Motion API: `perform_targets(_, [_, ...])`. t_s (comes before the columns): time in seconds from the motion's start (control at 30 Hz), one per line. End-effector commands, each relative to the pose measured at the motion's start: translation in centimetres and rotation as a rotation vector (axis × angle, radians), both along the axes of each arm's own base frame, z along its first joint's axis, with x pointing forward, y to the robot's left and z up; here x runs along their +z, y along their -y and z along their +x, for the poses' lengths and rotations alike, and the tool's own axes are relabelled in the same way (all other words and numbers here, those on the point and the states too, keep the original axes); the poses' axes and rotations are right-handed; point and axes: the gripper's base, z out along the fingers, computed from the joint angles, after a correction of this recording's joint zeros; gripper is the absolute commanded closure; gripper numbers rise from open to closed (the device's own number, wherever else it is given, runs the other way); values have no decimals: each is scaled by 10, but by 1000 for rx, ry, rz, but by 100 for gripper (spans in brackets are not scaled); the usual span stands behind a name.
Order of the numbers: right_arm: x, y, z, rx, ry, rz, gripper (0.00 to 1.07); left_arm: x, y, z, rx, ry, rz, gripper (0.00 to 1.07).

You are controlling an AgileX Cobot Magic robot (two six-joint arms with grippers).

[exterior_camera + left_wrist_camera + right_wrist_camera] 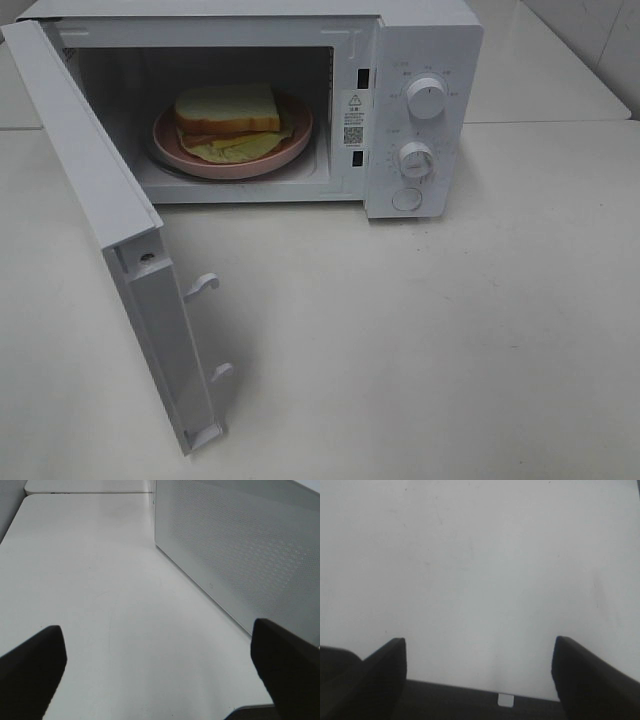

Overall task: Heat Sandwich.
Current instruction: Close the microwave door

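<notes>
The sandwich point(228, 110), pale bread with a brown crust and yellowish filling spilling out, lies on a round pink plate point(290, 150) inside the white microwave point(425, 40). The microwave door point(100, 210) stands swung wide open toward the front left. Neither arm shows in the exterior high view. In the left wrist view my left gripper point(160, 675) is open over bare table, with the door's perforated outer face point(240, 545) close beside it. The right wrist view shows my right gripper point(479, 672) open above plain white table, nothing between its fingers.
Two knobs point(426, 97) and a round button point(406, 199) sit on the microwave's right panel. Two latch hooks point(203, 285) stick out of the door's edge. The white table point(450, 340) stretches in front and to the right, with a seam to another tabletop point(560, 122) behind.
</notes>
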Motion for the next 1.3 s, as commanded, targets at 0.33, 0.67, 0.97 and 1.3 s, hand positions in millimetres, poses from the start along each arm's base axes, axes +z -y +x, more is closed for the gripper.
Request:
perform_targets(0.33, [-5, -2, -19, -92, 271, 57, 31, 0, 0, 0, 4, 6, -6, 11])
perform_targets(0.67, [-6, -2, -26, -106, 315, 58, 31, 0, 0, 0, 4, 6, -6, 11])
perform_targets(0.97, [-6, -2, -26, -106, 315, 58, 31, 0, 0, 0, 4, 6, -6, 11])
perform_targets(1.3, [-6, -2, -26, -106, 315, 58, 31, 0, 0, 0, 4, 6, -6, 11])
